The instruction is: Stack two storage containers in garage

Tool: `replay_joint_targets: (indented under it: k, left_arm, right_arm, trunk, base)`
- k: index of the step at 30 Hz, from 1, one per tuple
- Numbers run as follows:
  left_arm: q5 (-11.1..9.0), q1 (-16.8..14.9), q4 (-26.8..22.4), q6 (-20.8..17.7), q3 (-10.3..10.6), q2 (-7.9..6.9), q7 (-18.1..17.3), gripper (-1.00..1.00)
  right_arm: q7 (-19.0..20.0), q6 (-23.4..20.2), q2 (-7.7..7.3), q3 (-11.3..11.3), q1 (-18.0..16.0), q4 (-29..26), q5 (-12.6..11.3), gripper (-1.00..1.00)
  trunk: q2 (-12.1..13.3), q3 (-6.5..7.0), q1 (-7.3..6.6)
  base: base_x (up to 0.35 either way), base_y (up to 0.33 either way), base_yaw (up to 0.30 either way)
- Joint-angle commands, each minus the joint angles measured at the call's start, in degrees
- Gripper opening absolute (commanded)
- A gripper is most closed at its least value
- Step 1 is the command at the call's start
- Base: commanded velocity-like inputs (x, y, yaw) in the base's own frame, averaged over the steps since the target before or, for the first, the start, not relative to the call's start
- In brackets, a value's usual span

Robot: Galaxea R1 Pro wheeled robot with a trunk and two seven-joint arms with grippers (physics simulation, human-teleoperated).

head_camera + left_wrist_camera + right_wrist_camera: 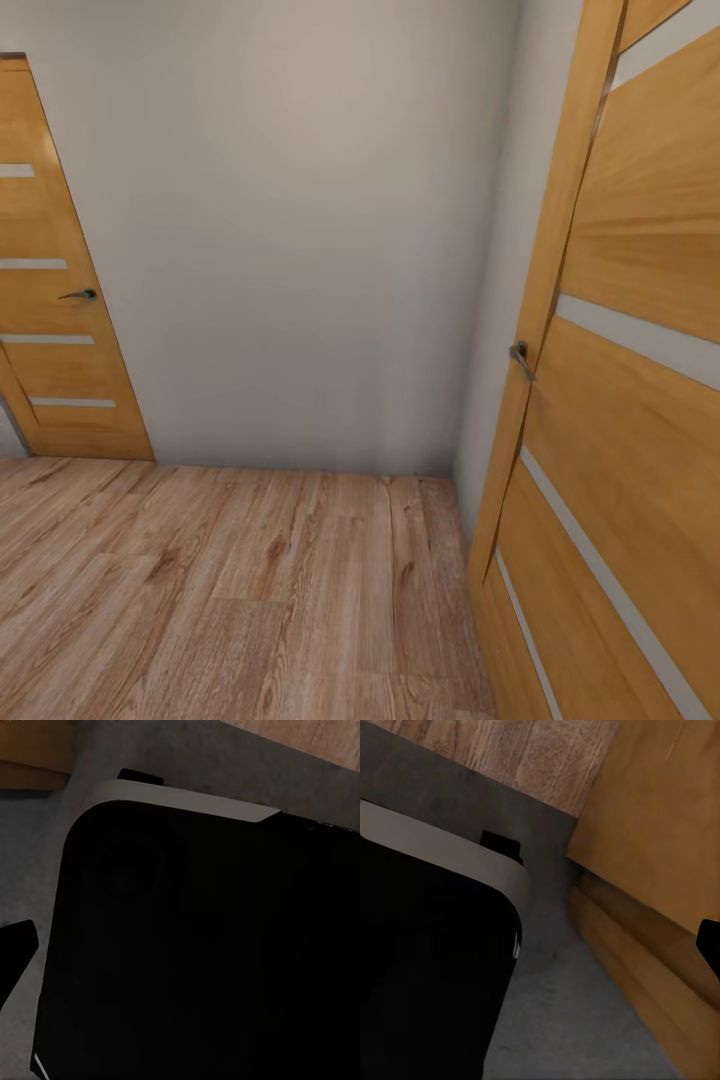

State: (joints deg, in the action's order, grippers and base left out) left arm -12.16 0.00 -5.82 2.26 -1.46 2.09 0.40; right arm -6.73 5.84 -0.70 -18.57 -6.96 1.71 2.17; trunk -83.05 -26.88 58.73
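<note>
1. A large black body panel (210, 945) with a rounded corner is seen in the left wrist view, edged by a light grey rim (195, 799).
2. A faint circular recess is pressed into it.
3. A black finger tip (15, 949) is seen beside it.
4. The same black panel (427, 967) and grey rim (450, 851) are seen in the right wrist view.

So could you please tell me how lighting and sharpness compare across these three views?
Head view: evenly lit and sharp, soft shading in the wall corner. Left wrist view: dim, the robot's black base nearly featureless. Right wrist view: shadowed and soft, the wooden door blurred.
</note>
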Motion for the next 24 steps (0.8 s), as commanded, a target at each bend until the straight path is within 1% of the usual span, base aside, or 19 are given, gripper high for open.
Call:
replay_joint_targets:
  k: [1,5,9,24]
  left_arm:
    - [-0.23,0.00,-0.05,0.11,-0.15,0.02,0.07,1.00]
    - [-0.21,0.00,-0.03,0.11,-0.14,0.02,0.12,1.00]
    - [-0.22,0.00,0.01,0.11,-0.12,0.02,0.13,1.00]
    - [-0.22,0.00,0.02,0.11,-0.12,-0.03,0.13,1.00]
  right_arm:
    - [-0.17,0.19,0.04,-0.35,-0.07,0.13,0.38,1.00]
    - [-0.14,0.27,0.17,-0.59,-0.07,0.07,0.94,1.00]
    - [-0.13,0.52,0.12,-0.52,-0.07,0.05,0.97,1.00]
    - [-0.22,-0.04,0.17,-0.41,-0.07,0.11,0.75,1.00]
  trunk:
    - [-0.03,-0.05,0.00]
    - [-0.03,-0.05,0.00]
    - [-0.03,-0.05,0.00]
    - [-0.03,-0.05,0.00]
  base:
    - [0.000,0.000,0.000]
    - [0.001,0.000,0.000]
    - [0.070,0.000,0.000]
    - [0.182,0.000,0.000]
